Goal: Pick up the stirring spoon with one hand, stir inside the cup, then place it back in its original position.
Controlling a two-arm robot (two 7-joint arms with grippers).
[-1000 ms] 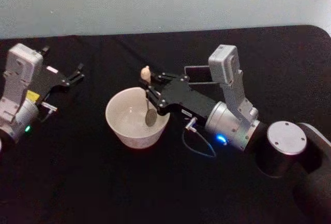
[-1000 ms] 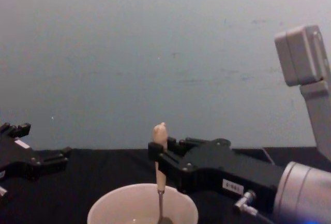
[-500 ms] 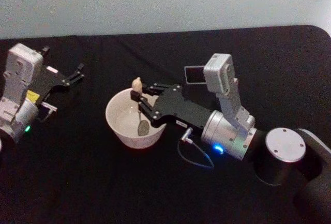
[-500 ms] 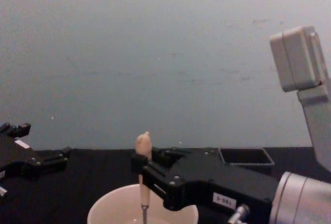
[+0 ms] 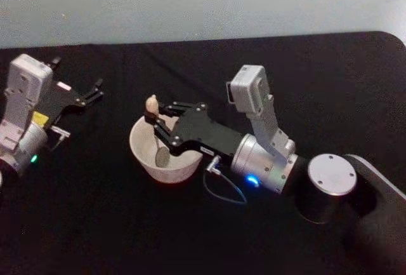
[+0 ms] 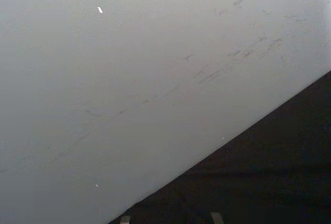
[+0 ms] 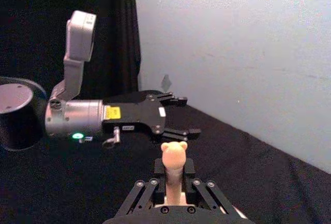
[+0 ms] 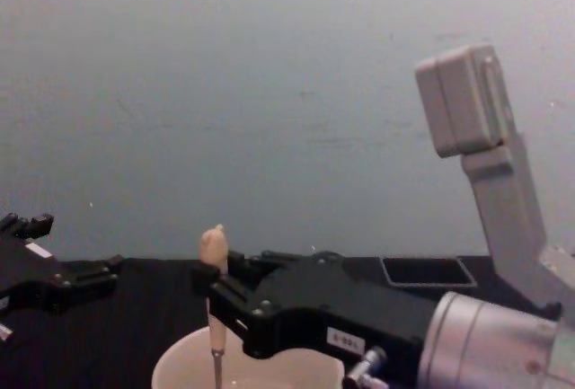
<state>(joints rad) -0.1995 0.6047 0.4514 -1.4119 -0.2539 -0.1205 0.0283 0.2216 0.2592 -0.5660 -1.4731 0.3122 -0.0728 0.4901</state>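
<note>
My right gripper point(image 5: 160, 124) is shut on the stirring spoon point(image 5: 152, 104), holding it upright by its beige handle point(image 8: 214, 247) over the left part of the cream cup point(image 5: 141, 155). The thin stem point(image 8: 216, 366) drops inside the cup's rim point(image 8: 171, 369), and the shiny bowl point(image 5: 162, 157) sits low in the cup near its left wall. In the right wrist view the knobby handle tip point(image 7: 173, 154) rises between the two fingers. The dark square holder point(image 8: 429, 271) stands behind the right arm. My left gripper point(image 5: 95, 91) rests open at the far left, away from the cup.
Black cloth point(image 5: 95, 224) covers the table, and a pale wall point(image 8: 287, 92) stands behind it. The right arm's wrist camera point(image 5: 248, 91) rises above the forearm. A loose cable point(image 5: 222, 192) loops beside the cup.
My right gripper has carried the spoon leftward across the cup, from its right side to its left, sweeping the bowl through the inside. The left arm has not moved.
</note>
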